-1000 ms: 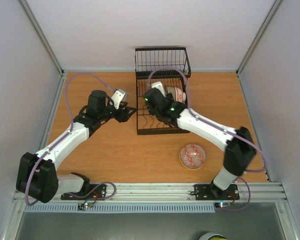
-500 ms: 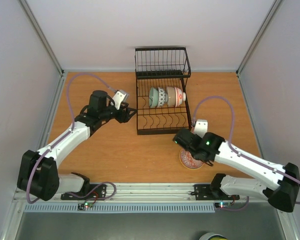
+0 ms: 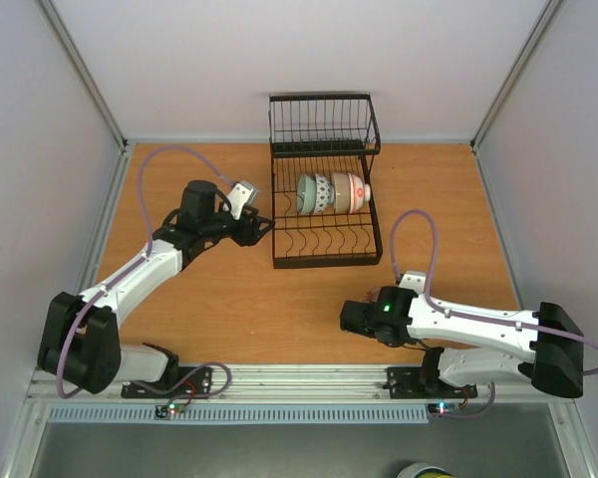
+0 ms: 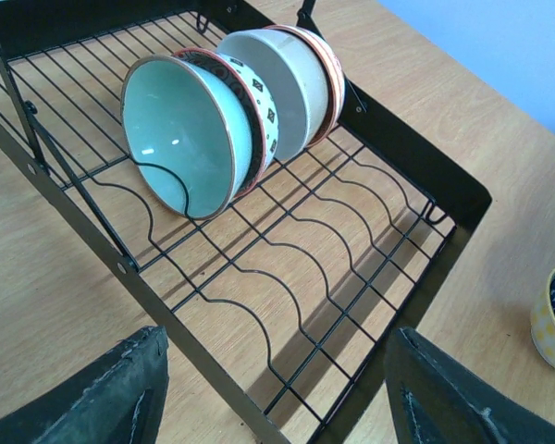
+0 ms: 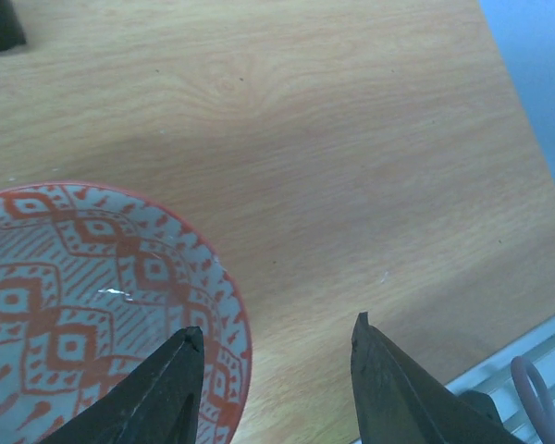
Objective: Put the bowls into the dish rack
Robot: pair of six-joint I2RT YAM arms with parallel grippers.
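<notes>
Right claw astride red bowl rim

Wooden table bears dish rack (black wire) and red-patterned bowl.

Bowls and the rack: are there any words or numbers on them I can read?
None can be read in any view. The red-and-white patterned ceramic bowl on the wooden table shows only diamond shapes; the round ceramic bowls standing in the black wire dish rack show only patterns.
</notes>
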